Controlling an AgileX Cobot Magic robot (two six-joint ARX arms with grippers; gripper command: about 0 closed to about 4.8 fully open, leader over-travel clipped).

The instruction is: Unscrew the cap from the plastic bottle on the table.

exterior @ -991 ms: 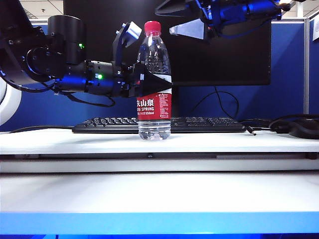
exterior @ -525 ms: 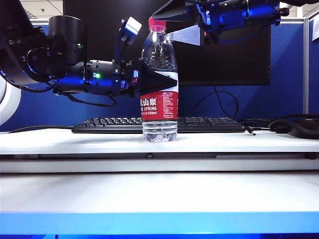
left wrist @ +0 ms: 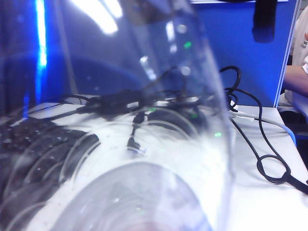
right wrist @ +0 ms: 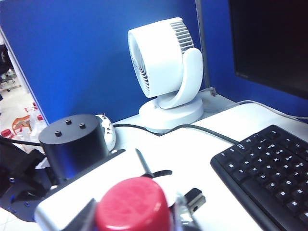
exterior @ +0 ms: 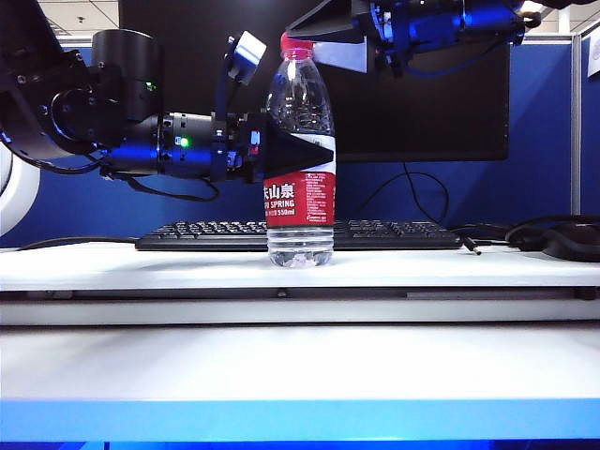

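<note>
1. Where seen from the exterior view: plastic bottle (exterior: pixel 300 178), clear and ribbed, with a red-and-white label of Chinese characters; small red cap (exterior: pixel 294 44) on the neck, round and smooth-topped in the right wrist view (right wrist: pixel 133 204).
2. Standing on the white table (exterior: pixel 300 366), in front of a black keyboard (exterior: pixel 394 232), near the middle of the desk.
3. Left gripper (exterior: pixel 298 152) reaching in from the left, clamped on the bottle's body just above the label, black fingers against the clear wall; the magnified bottle wall (left wrist: pixel 144 159) filling most of the left wrist view.
4. Right gripper (exterior: pixel 323 42) up at cap height, coming in from the right; fingertips on either side of the cap, possibly touching it, though contact too blurred to confirm, so grip cannot be told.
5. Long axis vertical, cap end up, base flat on the table.
6. Further out: white desk fan (right wrist: pixel 166 77) and blue partition (right wrist: pixel 72 57) in the right wrist view.
</note>
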